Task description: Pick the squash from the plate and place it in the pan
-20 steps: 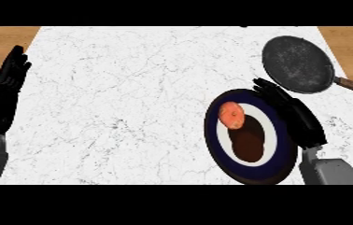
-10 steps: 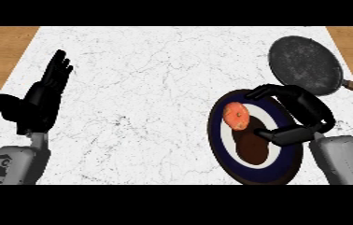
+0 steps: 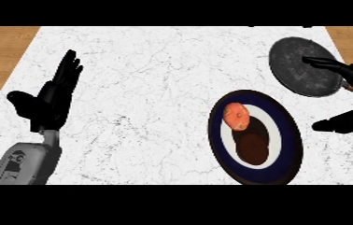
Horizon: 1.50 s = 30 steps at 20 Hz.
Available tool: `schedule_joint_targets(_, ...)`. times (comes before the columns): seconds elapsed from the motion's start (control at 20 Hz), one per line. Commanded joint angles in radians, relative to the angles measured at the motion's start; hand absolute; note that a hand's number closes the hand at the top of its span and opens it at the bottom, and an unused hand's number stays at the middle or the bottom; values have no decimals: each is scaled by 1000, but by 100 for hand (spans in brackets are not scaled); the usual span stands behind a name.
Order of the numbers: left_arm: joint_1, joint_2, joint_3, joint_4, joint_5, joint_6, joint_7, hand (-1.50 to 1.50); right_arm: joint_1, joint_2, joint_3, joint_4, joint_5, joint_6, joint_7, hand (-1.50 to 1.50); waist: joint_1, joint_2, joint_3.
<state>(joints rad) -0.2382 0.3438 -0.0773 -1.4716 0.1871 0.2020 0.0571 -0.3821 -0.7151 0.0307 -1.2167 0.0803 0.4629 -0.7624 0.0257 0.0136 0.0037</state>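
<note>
We saw the squash on the plate, at the upper left of its white centre and well left of the right hand. That hand showed only partly at the right edge: one straight finger lay over the pan, the thumb pointed at the plate's rim, released, holding nothing. The squash looked round, orange-red, with a paler patch on top. The left hand rested at far left, fingers straight, unclenched, over the marble counter.
</note>
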Motion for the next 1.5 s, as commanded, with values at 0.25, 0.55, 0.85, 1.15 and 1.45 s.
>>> schedule_joint_targets(0.25, 13, -39, 7, 31, -26, 10, -34, 0, -188, -90, 123, 22, 148, 74, -28, -150, -9, -11, -4)
schedule_joint_targets(0.55, -25, -49, 20, 39, -48, 6, 14, 0, -228, -55, 130, 18, 211, 13, -35, -150, -20, -13, -4)
schedule_joint_targets(0.85, 9, -54, 22, 9, -56, -2, -4, 0, -260, -13, 193, -70, 156, 119, 74, -150, -19, -16, -4)
schedule_joint_targets(1.15, 4, -43, 60, 37, -59, -32, -11, 0, -172, 4, 223, -167, 186, 111, 101, -150, -26, -14, -4)
schedule_joint_targets(1.45, 51, -82, 41, 2, -93, -33, -16, 0, -80, 23, 226, -236, 263, 104, 185, -150, -28, -15, -4)
